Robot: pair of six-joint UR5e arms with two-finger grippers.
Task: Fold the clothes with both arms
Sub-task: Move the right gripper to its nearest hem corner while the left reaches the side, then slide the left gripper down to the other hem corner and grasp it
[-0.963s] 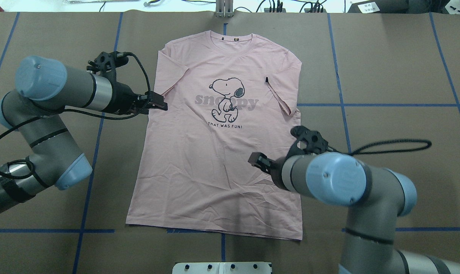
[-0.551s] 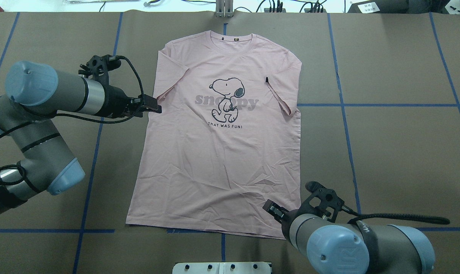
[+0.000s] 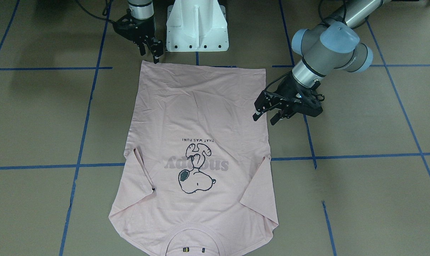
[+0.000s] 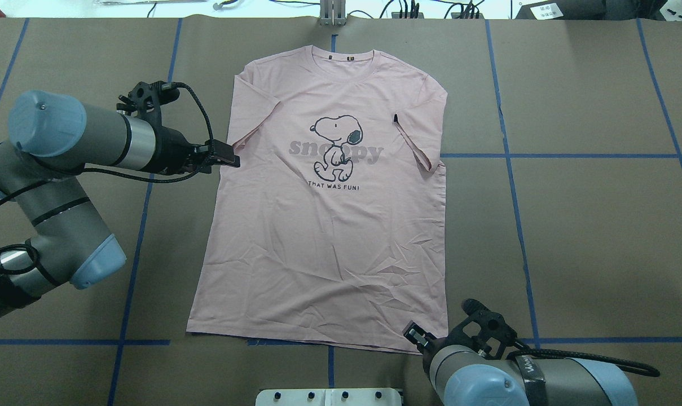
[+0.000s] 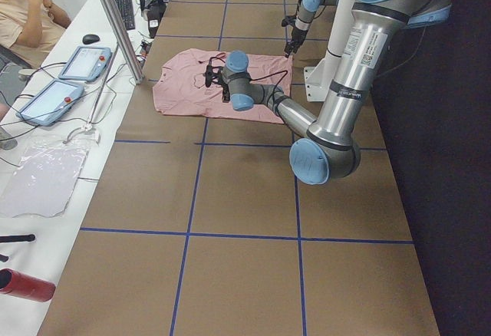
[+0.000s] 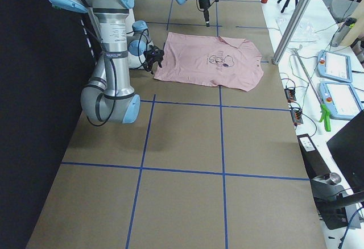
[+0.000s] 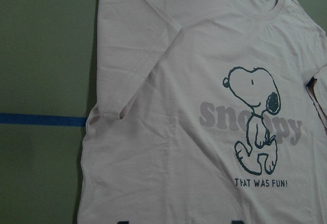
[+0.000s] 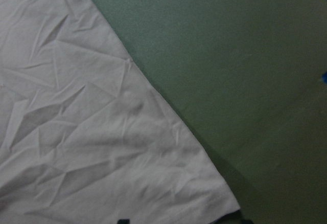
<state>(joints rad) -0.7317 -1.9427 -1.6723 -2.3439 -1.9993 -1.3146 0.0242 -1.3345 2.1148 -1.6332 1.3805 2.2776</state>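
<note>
both open and empty: left gripper (image 4: 231, 160) beside the shirt's (image 4: 329, 237) sleeve (image 4: 255, 110), right gripper (image 3: 150, 53) at its hem corner (image 4: 439, 334); we likely grasp next.

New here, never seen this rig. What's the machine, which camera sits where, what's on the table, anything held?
Two jointed robot arms, left arm and right arm, work over a brown table, a white pedestal between them. One view looks down from behind the robot, one faces it from across the table so sides are mirrored, two look along the table from its ends, and one camera rides on each wrist. A pink T-shirt lies flat, print up. The left gripper is open near a sleeve; the right gripper is open near a hem corner. Nothing is held.
</note>
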